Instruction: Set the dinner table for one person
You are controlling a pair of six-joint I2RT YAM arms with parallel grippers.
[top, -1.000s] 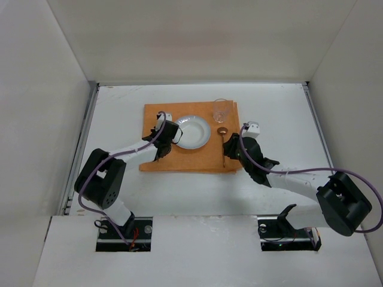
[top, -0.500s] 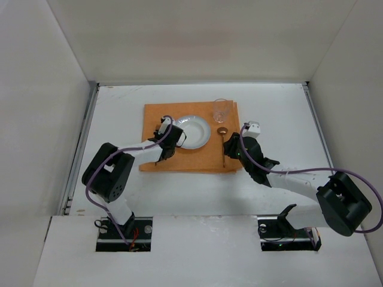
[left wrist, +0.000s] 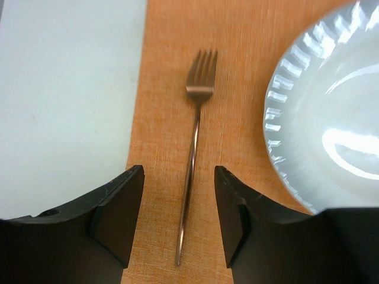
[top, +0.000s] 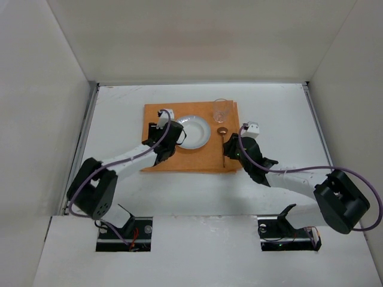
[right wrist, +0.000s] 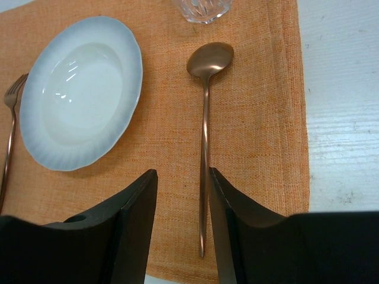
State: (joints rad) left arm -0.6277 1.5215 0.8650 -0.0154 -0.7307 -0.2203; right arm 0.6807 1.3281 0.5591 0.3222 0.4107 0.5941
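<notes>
While both arms reach over the placemat point(top: 190, 160), each gripper hangs with its jaws apart and nothing clamped. The table point(top: 281, 113) is the wide white top under everything, with thin rails along its left and right edges. The orange placemat lies near its far edge, about midway across.

The left gripper point(left wrist: 177, 173) is over the placemat's left edge. The fork point(left wrist: 194, 142) lies flat there, tines toward the far edge, its handle running between the two fingers and clear of both. The plate point(left wrist: 320, 118) sits just right of the fork, not touching it.

The right gripper point(right wrist: 183, 174) is over the placemat's near right part. The spoon point(right wrist: 205, 118) lies right of the plate, bowl toward the far edge, its handle close inside one finger; I cannot tell whether they touch. The glass point(top: 222, 110) stands upright at the placemat's far right corner, just beyond the spoon's bowl.
</notes>
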